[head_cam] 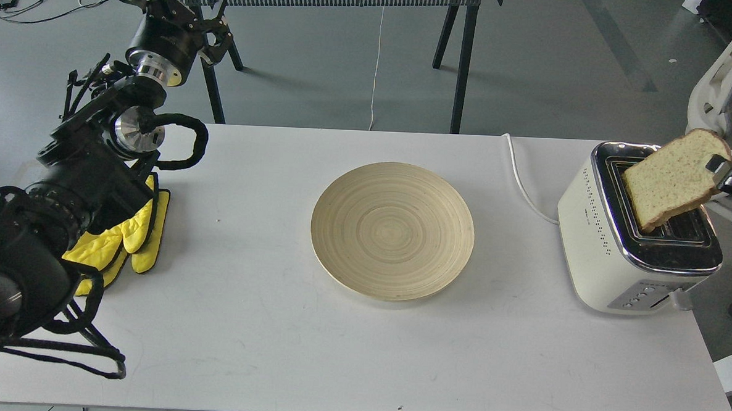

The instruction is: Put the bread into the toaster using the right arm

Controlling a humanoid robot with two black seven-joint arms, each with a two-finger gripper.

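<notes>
Now, from the head view, the right gripper point(718, 170) enters at three o'clock, its fingers pinching the upper right edge of the bread point(673, 179). That slice hangs tilted, its lower corner dipping into a slot of the toaster point(611, 253). Centre table lies a wooden plate point(392, 231). At eleven o'clock the left gripper point(216, 38) is raised; whether its fingers are spread I cannot tell. Yellow gloves point(136, 235) lie at nine.

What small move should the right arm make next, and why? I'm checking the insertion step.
Probably tip the bread upright and ease it down. The right gripper holds the slice tilted over the toaster, its lower corner at a slot mouth while most of the slice is still above the chrome top.
</notes>
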